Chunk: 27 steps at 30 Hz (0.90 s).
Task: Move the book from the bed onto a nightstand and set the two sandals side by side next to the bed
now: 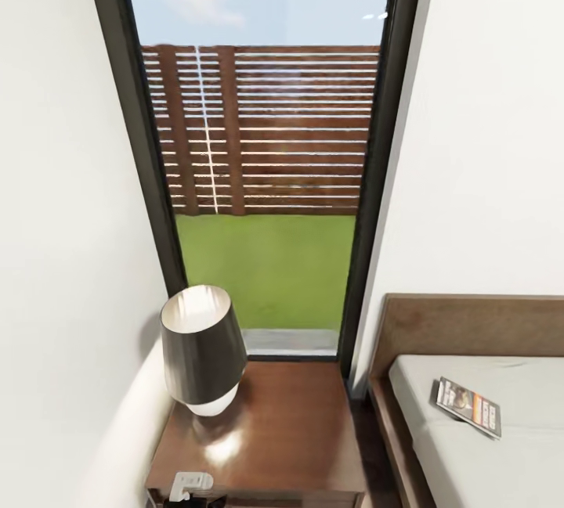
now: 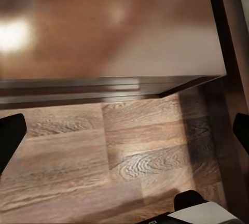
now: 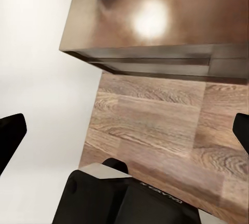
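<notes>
In the head view the book (image 1: 468, 406) lies flat on the bed (image 1: 501, 461) at about four o'clock, long axis running ten-to-four, nearer the right arm; the nightstand (image 1: 290, 430) sits at six o'clock. Both grippers hang empty, fingers spread apart

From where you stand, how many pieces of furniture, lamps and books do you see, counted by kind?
Furniture: 2, the nightstand and the bed
Lamps: 1, the lamp standing on the nightstand
Books: 1, the book lying on the bed
Total: 4
</notes>
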Tool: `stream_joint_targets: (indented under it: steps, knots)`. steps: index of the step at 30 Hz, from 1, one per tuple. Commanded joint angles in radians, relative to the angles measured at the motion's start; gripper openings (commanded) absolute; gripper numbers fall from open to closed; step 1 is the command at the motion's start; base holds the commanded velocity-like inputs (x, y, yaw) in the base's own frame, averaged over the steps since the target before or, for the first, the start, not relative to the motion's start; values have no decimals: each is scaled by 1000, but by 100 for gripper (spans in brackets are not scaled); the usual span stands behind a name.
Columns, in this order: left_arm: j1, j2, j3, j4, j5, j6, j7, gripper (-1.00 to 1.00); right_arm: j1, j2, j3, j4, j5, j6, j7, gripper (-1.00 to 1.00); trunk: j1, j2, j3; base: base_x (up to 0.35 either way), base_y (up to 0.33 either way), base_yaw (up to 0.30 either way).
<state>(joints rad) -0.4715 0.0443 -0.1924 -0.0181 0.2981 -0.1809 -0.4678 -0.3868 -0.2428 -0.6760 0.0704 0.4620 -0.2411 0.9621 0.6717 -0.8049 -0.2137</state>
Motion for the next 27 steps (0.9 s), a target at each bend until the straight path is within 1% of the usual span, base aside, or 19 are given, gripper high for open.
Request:
stream_joint_targets:
  steps: [1, 12, 22, 27]
  knots:
    - [-1, 0, -9, 1, 9, -4, -3, 100, -1, -1, -8, 3, 9, -6, 0, 100, 1, -1, -1, 259, 0, 0]
    - [-1, 0, -9, 1, 9, -3, -3, 100, -1, -1, -8, 4, 9, -6, 0, 100, 1, -1, -1, 253, 0, 0]
    - [-1, 0, -9, 1, 9, -3, -3, 100, -1, -1, -8, 3, 9, -6, 0, 100, 1, -1, -1, 59, 0, 0]
    - [-1, 0, -9, 1, 9, -3, -3, 100, -1, -1, -8, 4, 9, -6, 0, 100, 1, -1, -1, 223, 0, 0]
